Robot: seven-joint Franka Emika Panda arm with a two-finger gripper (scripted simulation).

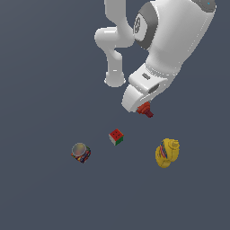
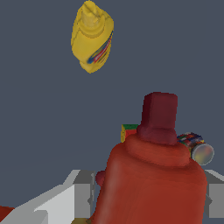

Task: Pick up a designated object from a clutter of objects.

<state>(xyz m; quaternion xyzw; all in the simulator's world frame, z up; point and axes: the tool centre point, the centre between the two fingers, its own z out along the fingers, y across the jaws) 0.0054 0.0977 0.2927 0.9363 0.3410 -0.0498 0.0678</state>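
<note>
The designated object, a glossy red bent piece [image 1: 146, 109], sits right under the white hand of the arm. In the wrist view this red piece [image 2: 153, 175] fills the near field between two grey fingers [image 2: 83, 194], which press against its sides. My gripper [image 1: 143, 108] is shut on it; the exterior view hides the fingertips behind the hand and the piece. The rest of the clutter lies apart on the dark floor: a lumpy yellow object [image 1: 167, 152], a red, green and white cube [image 1: 116, 137] and a greyish dome on a multicoloured base [image 1: 81, 152].
Through the wrist camera the yellow object [image 2: 92, 37] lies farther off, while the cube [image 2: 128, 132] and the dome [image 2: 199, 148] peek out from behind the red piece. The arm's base [image 1: 114, 78] stands at the back of the exterior view.
</note>
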